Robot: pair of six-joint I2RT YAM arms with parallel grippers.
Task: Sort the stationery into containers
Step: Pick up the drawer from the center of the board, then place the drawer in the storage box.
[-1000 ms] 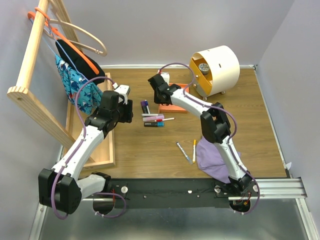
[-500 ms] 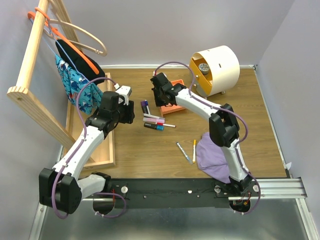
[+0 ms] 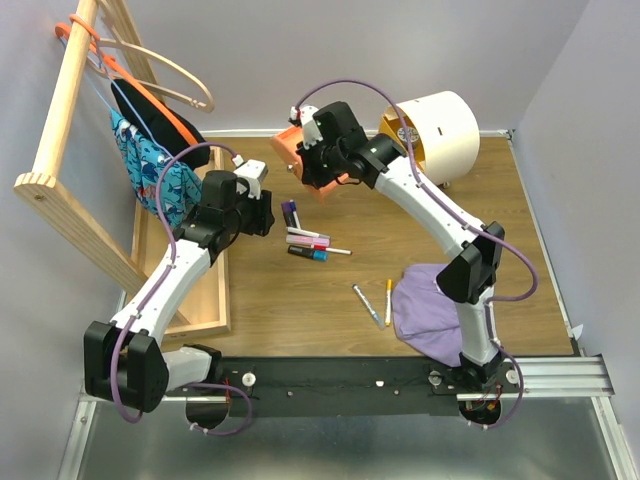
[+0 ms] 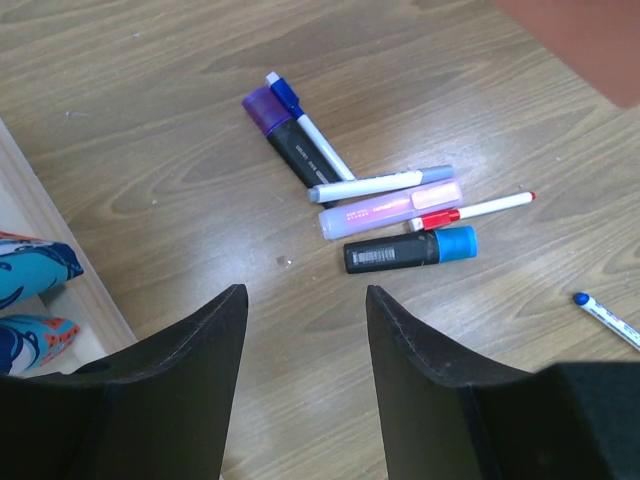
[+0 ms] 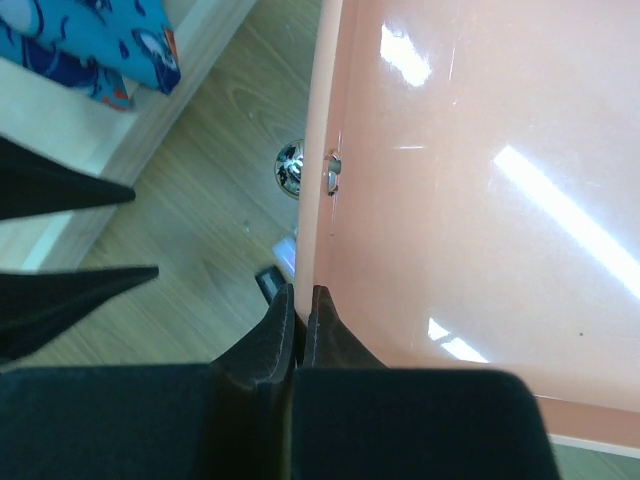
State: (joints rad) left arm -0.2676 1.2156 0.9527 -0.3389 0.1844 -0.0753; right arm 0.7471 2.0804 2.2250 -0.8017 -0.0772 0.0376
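My right gripper (image 5: 298, 300) is shut on the side wall of the orange drawer (image 5: 480, 200), whose small silver knob (image 5: 291, 167) shows beside it. In the top view the drawer (image 3: 288, 143) hangs tilted above the back of the table, held by that gripper (image 3: 318, 165). My left gripper (image 4: 305, 300) is open and holds nothing, hovering short of a cluster of pens and markers (image 4: 385, 205). In the top view it (image 3: 262, 205) is left of that cluster (image 3: 308, 238). Two more pens (image 3: 376, 301) lie nearer. The cream drawer unit (image 3: 445, 135) holds a yellow drawer (image 3: 393, 142) with a small jar (image 3: 407, 133).
A purple cloth (image 3: 425, 305) lies at the right arm's base. A long wooden tray (image 3: 200, 300) runs along the left, below a wooden rack (image 3: 60, 150) hung with hangers and blue patterned clothes (image 3: 165, 180).
The right gripper closed on the orange drawer and lifted it off the table, up and to the back left. The left gripper shifted slightly and stayed open.
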